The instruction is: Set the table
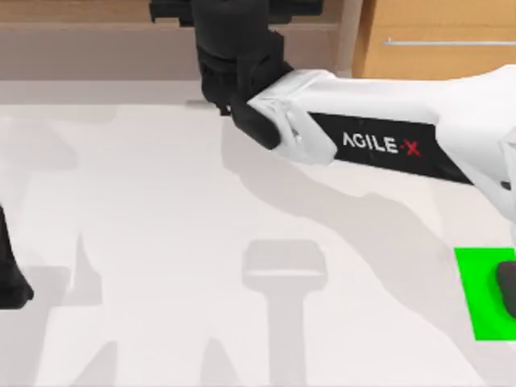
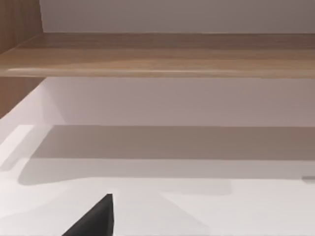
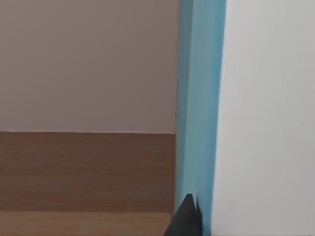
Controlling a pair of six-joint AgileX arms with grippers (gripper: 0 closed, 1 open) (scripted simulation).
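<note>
Right arm stretches over the worktop [image 1: 161, 242] to the shelf [image 1: 97, 36], pincer state I cannot tell, beside a light-blue panel [image 3: 199, 98], seemingly stiff, smooth, best pinched edgewise.

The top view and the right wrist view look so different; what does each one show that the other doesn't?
From above you see the white table with its green patch, the right arm stretched across toward the shelf at the far edge, the drawer cabinet with its bar handle, and the left arm at the table's left edge. The right wrist view adds a light blue upright panel seen close up, next to a white surface. Both show brown wood and a dark part of the right arm.
</note>
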